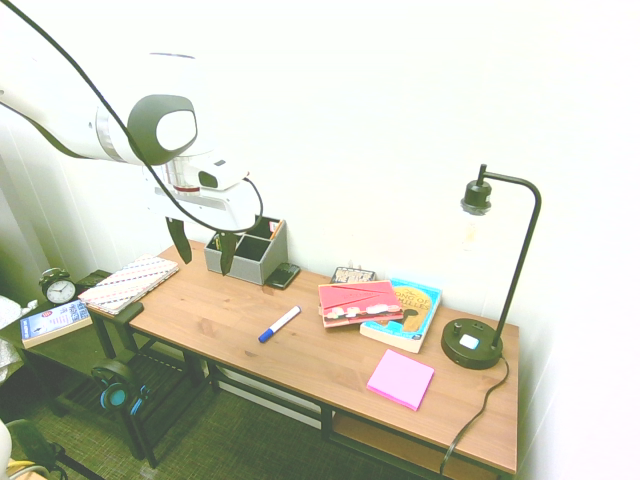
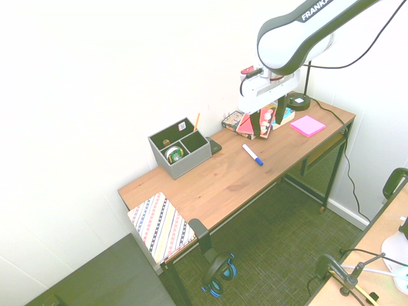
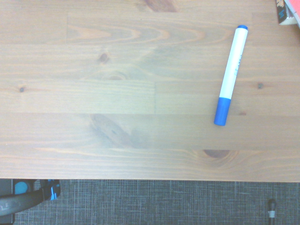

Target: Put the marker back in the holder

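The marker (image 1: 279, 324) (image 2: 252, 155) (image 3: 230, 75) lies flat on the wooden desk, white barrel with a blue cap, near the middle of the desk's front half. The holder (image 1: 247, 252) (image 2: 180, 148), a grey box with dividers, stands at the back of the desk near the wall. My gripper (image 1: 204, 246) (image 2: 271, 121) hangs open and empty well above the desk, touching nothing. The wrist view looks straight down on the marker and bare wood.
A striped notebook (image 1: 128, 283) lies at the desk's end. Red and blue books (image 1: 385, 304), a pink sticky pad (image 1: 400, 378) and a black lamp (image 1: 475, 343) take up the other half. A small black object (image 1: 283, 275) sits beside the holder. Headphones (image 2: 218, 271) hang below.
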Tool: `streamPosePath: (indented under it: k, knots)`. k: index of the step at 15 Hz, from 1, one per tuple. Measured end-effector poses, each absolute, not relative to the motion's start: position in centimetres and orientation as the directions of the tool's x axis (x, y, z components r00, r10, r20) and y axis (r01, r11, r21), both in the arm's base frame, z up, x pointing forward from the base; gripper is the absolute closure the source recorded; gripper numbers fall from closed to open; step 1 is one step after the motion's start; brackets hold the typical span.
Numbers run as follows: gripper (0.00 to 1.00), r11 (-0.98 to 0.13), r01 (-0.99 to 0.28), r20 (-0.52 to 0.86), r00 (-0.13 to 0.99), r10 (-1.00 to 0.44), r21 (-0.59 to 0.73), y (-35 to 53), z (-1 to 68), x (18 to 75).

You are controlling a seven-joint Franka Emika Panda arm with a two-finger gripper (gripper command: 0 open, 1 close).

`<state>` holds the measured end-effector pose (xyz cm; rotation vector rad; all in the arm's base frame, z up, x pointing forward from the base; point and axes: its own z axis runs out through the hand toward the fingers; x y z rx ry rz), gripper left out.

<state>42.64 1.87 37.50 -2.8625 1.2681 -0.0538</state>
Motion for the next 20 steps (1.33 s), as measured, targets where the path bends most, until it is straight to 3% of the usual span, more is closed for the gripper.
streamPosePath:
  k: [4, 8, 17, 18, 20]
  knots:
    - [0.00, -0.666, -0.744, 0.040, 0.665, -0.746, -0.054, 1.2, 36.3, 43.1]
    - [0.00, -0.627, -0.773, 0.084, 0.622, -0.779, -0.097, -1.2, 29.9, 44.9]
    - [0.00, -0.593, -0.804, 0.101, 0.587, -0.803, -0.041, -4.7, 19.3, 50.1]
    - [1.00, -0.588, -0.808, 0.100, 0.582, -0.807, -0.043, -4.7, 18.6, 50.4]
    - [1.00, -0.576, -0.816, 0.098, 0.569, -0.816, -0.057, -4.7, 17.6, 51.1]
